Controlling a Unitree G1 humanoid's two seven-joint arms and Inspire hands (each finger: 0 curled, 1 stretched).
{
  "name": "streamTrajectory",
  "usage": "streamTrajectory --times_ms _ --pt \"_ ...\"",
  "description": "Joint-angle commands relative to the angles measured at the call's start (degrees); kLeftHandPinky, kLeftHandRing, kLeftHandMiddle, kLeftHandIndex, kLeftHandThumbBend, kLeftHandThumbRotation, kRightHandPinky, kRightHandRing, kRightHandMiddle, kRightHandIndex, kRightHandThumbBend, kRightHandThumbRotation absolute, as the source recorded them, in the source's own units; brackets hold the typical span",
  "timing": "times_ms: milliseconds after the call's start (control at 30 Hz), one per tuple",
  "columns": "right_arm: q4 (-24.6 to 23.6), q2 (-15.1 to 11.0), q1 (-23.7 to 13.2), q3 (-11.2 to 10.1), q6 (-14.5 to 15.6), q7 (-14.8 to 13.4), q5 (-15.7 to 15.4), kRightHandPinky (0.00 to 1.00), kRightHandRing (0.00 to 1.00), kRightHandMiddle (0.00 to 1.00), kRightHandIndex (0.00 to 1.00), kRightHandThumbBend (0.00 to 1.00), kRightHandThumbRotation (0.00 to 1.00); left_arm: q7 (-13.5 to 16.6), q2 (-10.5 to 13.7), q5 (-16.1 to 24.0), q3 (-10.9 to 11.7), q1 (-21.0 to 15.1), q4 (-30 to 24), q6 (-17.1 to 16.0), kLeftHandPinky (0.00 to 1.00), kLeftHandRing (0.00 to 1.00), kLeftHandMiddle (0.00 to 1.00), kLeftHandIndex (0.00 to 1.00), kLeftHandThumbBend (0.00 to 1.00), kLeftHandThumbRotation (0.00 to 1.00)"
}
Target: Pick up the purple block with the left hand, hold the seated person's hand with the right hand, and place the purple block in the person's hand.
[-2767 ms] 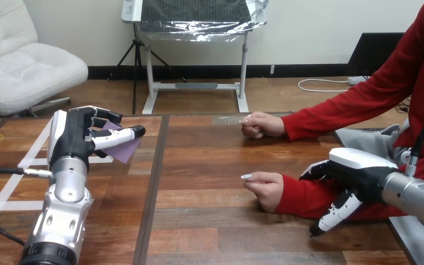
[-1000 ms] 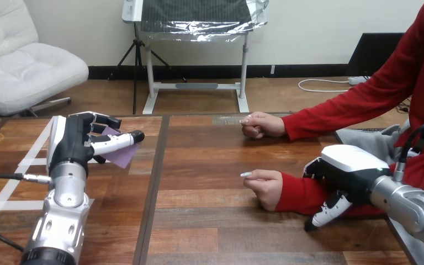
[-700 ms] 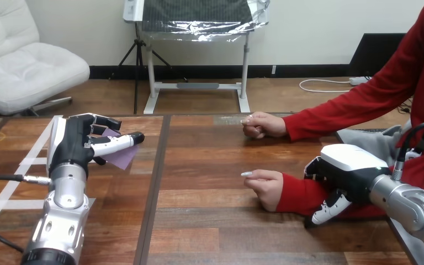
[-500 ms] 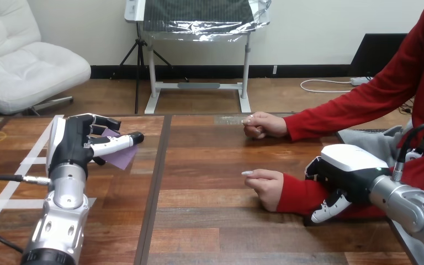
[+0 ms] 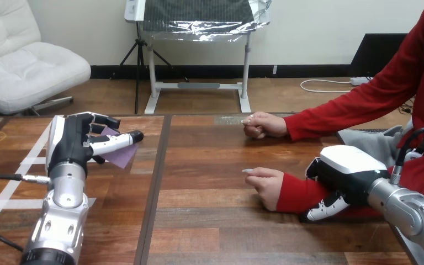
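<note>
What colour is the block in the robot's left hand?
Purple; the block shows best in the head view.

Counter: smooth wood planks with a low sheen, crossed by strips of matt white tape. At the counter's left: left hand, matt black plastic with a glossy white shell; forearm, satin silver metal; block, matt purple. At the counter's right: right hand, glossy white shell, above a soft red cloth sleeve.

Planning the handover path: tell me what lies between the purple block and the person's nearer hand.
Head view: only bare table, crossed by a dark seam, separates the purple block from the person's nearer hand.
</note>
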Motion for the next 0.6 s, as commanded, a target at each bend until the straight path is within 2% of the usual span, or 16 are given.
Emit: streamTrajectory --times_ms 0,567 --pt "1.36 0.25 -3.82 0.76 -0.95 -1.10 -0.47 0.17 0.24 0.32 0.36 0.70 0.30 0.17 0.53 0.60 0.70 -2.02 -4.08 -0.22 0.46 0.46 0.49 0.48 0.68 0.00" --pt "3.69 0.89 -4.70 0.34 -1.76 -2.19 1.15 0.21 0.26 0.33 0.33 0.69 0.34 0.24 0.42 0.68 0.65 -1.89 -4.08 -0.09 0.45 0.46 0.49 0.48 0.69 0.00"
